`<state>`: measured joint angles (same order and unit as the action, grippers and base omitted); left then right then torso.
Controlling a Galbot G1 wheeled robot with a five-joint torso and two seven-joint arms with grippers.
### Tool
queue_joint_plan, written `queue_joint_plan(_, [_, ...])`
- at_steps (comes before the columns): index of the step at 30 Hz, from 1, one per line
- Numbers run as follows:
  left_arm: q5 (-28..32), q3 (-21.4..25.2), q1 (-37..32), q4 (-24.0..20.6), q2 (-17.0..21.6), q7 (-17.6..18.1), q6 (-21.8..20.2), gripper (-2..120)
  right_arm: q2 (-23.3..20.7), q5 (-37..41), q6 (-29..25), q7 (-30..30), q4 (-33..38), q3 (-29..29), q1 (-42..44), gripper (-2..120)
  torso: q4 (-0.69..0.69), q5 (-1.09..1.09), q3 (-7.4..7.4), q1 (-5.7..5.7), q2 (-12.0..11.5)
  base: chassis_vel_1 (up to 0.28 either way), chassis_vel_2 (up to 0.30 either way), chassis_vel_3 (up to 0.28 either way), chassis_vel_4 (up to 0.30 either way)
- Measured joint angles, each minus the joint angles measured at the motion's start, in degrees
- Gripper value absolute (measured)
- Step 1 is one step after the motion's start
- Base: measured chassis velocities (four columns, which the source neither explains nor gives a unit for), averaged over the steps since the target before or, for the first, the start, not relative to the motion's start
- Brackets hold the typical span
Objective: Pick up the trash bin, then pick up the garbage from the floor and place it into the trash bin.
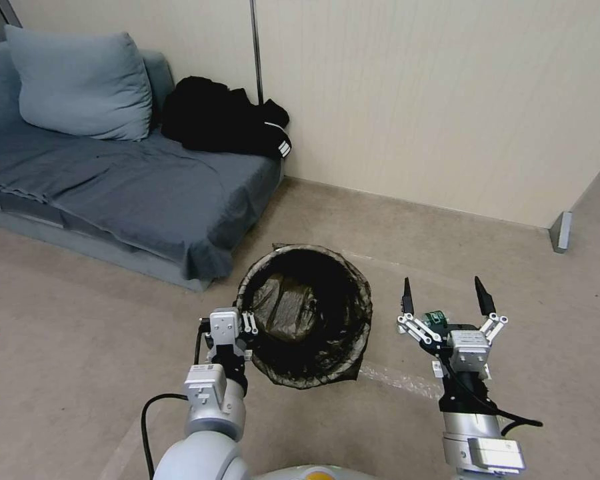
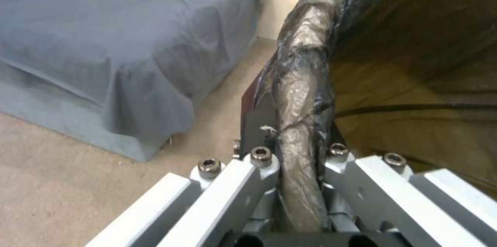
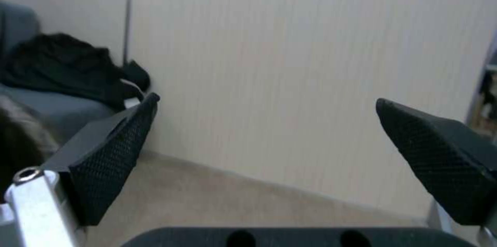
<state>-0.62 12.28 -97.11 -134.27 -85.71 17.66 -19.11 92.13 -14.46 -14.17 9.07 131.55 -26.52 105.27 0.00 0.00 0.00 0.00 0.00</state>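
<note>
Two grippers sit in front of the robot: the left gripper (image 1: 247,325) is clamped on the near-left rim of the trash bin (image 1: 305,313), its jaws pinched tight over the dark liner bag (image 2: 303,95) folded there, and the bin hangs tilted with its mouth toward the camera, above the floor (image 1: 87,333) near the sofa (image 1: 133,180). To the right, the right gripper (image 1: 445,295) hovers with its jaws spread wide and nothing between them, a green-labelled bottle (image 1: 437,317) lying on the carpet just beneath it.
</note>
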Motion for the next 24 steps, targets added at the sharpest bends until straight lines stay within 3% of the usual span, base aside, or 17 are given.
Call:
queue_joint_plan(6, [0.1, -0.2, 0.3, 0.4, 0.3, 0.0, -0.1, 0, 0.0, 1.8, 3.7, 0.9, -0.1, -0.5, -1.2, 100, 0.0, -0.01, 0.0, 0.0, 0.0, 0.0, 0.0, 0.0, 0.0])
queue_joint_plan(9, [0.1, -0.7, 0.2, 0.6, 0.4, 0.1, -0.2, 0, 0.0, 4.8, 9.4, 2.5, -1.1, -1.4, -3.3, 100, 0.0, 0.0, 0.0, 0.0, 0.0, 0.0, 0.0, 0.0, 0.0])
queue_joint_plan(13, [0.2, -0.9, 0.0, 0.6, 0.4, 0.2, -0.2, 0, 0.0, 6.8, 13.1, 3.6, -1.7, -2.0, -4.7, 100, 0.0, 0.0, 0.0, 0.0, 0.0, 0.0, 0.0, 0.0, 0.0])
queue_joint_plan(17, [0.1, -1.2, -0.5, 0.6, 0.5, 0.3, -0.2, 0, 0.0, 11.4, 21.6, 6.1, -3.1, -3.3, -7.9, 100, 0.0, 0.0, 0.0, 0.0, 0.0, 0.0, 0.0, 0.0, 0.0])
queue_joint_plan(21, [-0.2, -1.5, -0.6, 0.8, 0.5, 0.3, -0.2, 0, 0.0, 14.2, 26.9, 7.6, -3.9, -4.2, -9.9, 100, 0.01, 0.01, 0.0, 0.01, 0.0, 0.0, 0.0, 0.0, 0.0])
queue_joint_plan(24, [-0.5, -1.9, -0.8, 0.9, 0.5, 0.3, -0.2, 0, 0.0, 14.7, 27.8, 7.8, -4.1, -4.3, -10.3, 100, 0.0, 0.0, 0.0, 0.01, 0.0, 0.0, 0.0, 0.0, 0.0])
